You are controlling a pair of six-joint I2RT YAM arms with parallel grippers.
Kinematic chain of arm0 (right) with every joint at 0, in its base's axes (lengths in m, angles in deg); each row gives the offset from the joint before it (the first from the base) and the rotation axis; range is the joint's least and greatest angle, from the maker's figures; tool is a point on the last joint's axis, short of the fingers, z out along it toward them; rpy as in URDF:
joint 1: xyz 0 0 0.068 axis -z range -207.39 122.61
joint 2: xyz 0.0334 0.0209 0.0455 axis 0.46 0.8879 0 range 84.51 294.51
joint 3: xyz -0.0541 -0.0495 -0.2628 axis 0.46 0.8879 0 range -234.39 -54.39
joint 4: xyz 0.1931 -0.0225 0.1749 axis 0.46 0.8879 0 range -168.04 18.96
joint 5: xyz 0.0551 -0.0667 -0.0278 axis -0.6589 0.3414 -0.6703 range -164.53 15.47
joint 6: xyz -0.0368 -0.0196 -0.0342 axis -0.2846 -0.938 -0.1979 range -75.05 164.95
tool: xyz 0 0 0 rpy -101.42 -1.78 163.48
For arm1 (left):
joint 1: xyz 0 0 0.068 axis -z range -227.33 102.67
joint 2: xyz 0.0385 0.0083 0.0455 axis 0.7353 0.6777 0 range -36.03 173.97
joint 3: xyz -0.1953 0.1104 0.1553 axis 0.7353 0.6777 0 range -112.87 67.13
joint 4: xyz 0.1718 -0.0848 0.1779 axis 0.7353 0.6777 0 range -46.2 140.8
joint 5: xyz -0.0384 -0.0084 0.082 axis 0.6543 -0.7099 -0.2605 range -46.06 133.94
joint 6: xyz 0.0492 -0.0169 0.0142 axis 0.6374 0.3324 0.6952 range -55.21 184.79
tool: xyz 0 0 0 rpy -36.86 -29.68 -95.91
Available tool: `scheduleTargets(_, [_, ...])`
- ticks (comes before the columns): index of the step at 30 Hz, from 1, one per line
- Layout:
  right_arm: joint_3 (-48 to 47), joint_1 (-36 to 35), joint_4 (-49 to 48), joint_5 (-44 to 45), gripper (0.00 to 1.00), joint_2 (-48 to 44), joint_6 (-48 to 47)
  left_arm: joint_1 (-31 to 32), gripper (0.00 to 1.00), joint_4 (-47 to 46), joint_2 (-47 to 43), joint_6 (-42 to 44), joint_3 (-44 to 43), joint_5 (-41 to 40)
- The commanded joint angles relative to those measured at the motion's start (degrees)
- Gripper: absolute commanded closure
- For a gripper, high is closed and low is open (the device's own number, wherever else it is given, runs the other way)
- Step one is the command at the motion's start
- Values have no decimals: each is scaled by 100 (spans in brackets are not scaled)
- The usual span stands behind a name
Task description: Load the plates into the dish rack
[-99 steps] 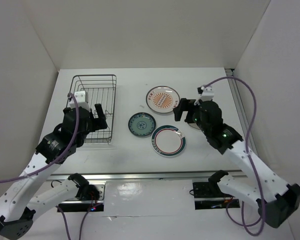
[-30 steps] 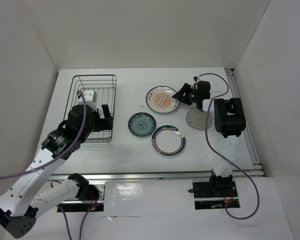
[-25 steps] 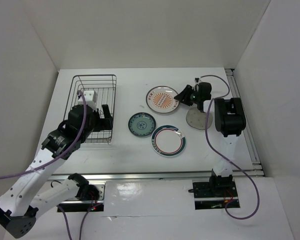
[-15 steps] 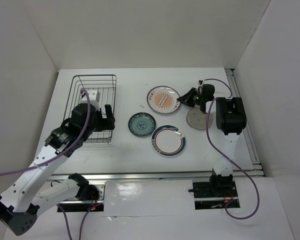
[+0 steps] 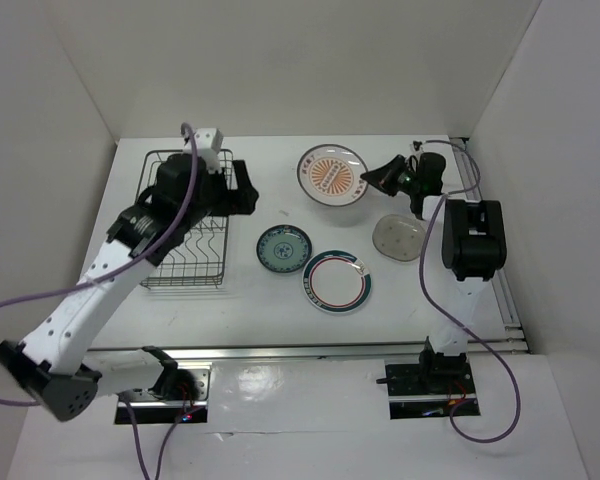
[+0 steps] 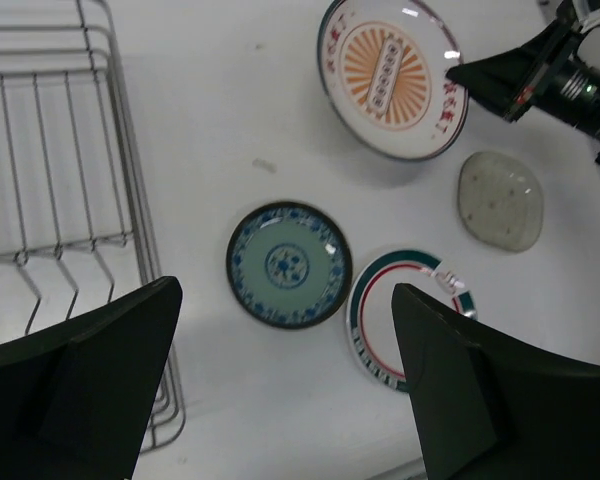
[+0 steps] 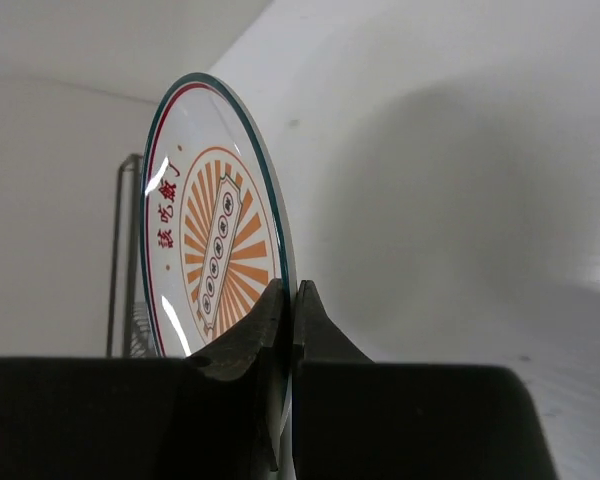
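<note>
Pinching red-lettered sunburst plate [image 5: 332, 176]

We count four round dishes: one orange-sunburst plate with a dark rim [image 5: 331, 174], one small teal patterned plate [image 5: 284, 247], one white plate with red-and-green rings [image 5: 336, 281], and one pale speckled dish [image 5: 398, 236]. We see one dark wire rack [image 5: 180, 285].

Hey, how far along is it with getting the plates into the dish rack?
Nothing is loaded yet: the dish rack holds no plates. In hand: the right gripper, jaws shut on the rim, holds the orange plate tilted up. Left to do: that plate, plus the teal plate and the ringed plate, both flat on the table. The left gripper hangs open.
</note>
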Motion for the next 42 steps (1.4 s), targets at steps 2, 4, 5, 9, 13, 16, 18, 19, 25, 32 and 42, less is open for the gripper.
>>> scheduleTargets(2, [-52, -271, -786, -908, 100, -1041, 157, -82, 0, -668, 1183, 183, -1052, 548])
scheduleTargets(4, [97, -429, -926, -1084, 100, -1418, 103, -221, 0, -748, 1957, 245, -1455, 769])
scheduleTargets(5, [237, -482, -927, -1137, 100, -1551, 34, -283, 0, -748, 2194, 246, -1536, 1031])
scheduleTargets(9, [476, -605, -1173, -1191, 100, -2087, 33, -784, 0, -1160, 2952, 36, -1598, 1674])
scheduleTargets(13, [415, -728, -981, -1348, 100, -2308, -37, -1504, 0, -1923, 2962, -211, -1011, 2649])
scheduleTargets(16, [362, -860, -901, -1428, 100, -2308, -90, -1725, 1, -2233, 2909, -352, -737, 3361])
scheduleTargets(18, [362, -922, -901, -1428, 100, -2308, -90, -1848, 4, -2470, 2961, -422, -676, 3948])
scheduleTargets(19, [362, -922, -901, -1428, 100, -2308, -90, -1849, 4, -2567, 2962, -483, -606, 4108])
scheduleTargets(25, [362, -1036, -1208, -1428, 100, -2194, 103, -1849, 16, -3095, 3067, -650, -438, 5006])
scheduleTargets(32, [423, -1221, -1357, -1323, 100, -2071, 226, -1901, 41, -3271, 3181, -712, -429, 5411])
scheduleTargets(42, [582, -1274, -1464, -1208, 0, -2018, 165, -1901, 100, -2121, 2639, -185, -930, 3791])
